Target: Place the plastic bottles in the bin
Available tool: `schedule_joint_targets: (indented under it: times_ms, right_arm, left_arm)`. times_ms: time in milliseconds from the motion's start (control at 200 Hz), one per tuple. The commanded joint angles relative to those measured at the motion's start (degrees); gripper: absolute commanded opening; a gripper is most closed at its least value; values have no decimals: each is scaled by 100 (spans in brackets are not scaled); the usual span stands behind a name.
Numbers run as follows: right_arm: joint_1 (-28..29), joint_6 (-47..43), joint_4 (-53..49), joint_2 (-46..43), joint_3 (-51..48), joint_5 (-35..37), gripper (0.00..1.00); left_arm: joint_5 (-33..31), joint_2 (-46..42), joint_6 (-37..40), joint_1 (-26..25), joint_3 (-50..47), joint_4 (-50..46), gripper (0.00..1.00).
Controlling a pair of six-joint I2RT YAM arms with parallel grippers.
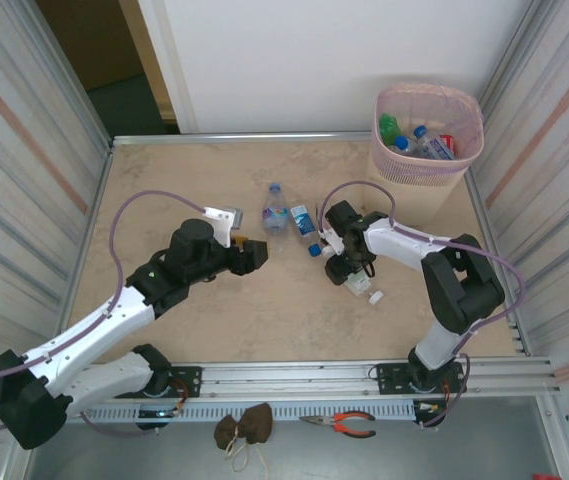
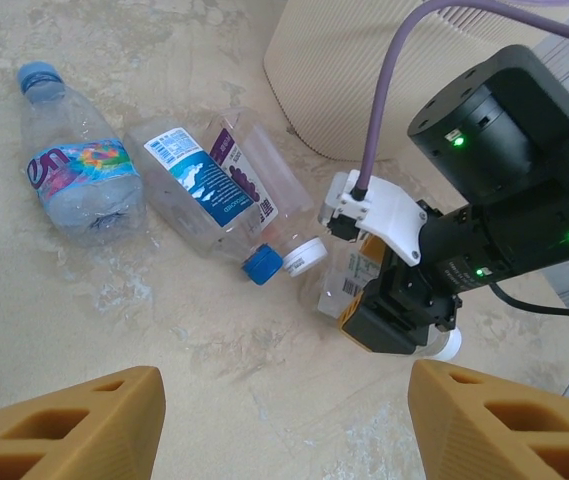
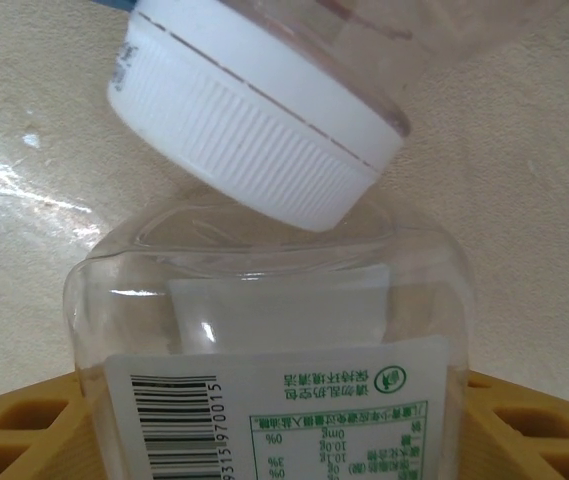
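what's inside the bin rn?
Near the top of the bin: a green bottle, two blue-capped bottles and a red-label bottle. Anything lying beneath them is covered, so the full count can't be told.

bottle (image 3: 264,300) label, barcode, Chinese print (tiny)

A beige marbled tabletop (image 1: 214,330) lies between striped side panels (image 1: 24,150). A white wall (image 1: 344,60) stands behind, with a dark doorway (image 1: 114,95) far left. A metal rail (image 1: 294,372) edges the near side.
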Motion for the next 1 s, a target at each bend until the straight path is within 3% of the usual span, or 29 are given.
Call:
schedule_joint_targets:
  times_ms: [0, 271, 681, 997]
  right_arm:
    - [-45, 137, -271, -400, -16, 15, 63]
    - [-102, 328, -766, -1277, 151, -329, 62]
    - [-698, 961, -1146, -2711, 1182, -1386, 60]
    - [-1597, 2067, -74, -2878, 2165, -2461, 56]
  left_arm:
    - [-151, -193, -34, 52, -90, -64, 66]
    - [-167, -188, 11, 52, -71, -44, 66]
    - [-34, -97, 66, 52, -40, 125, 67]
    - [8, -72, 95, 51, -40, 187, 67]
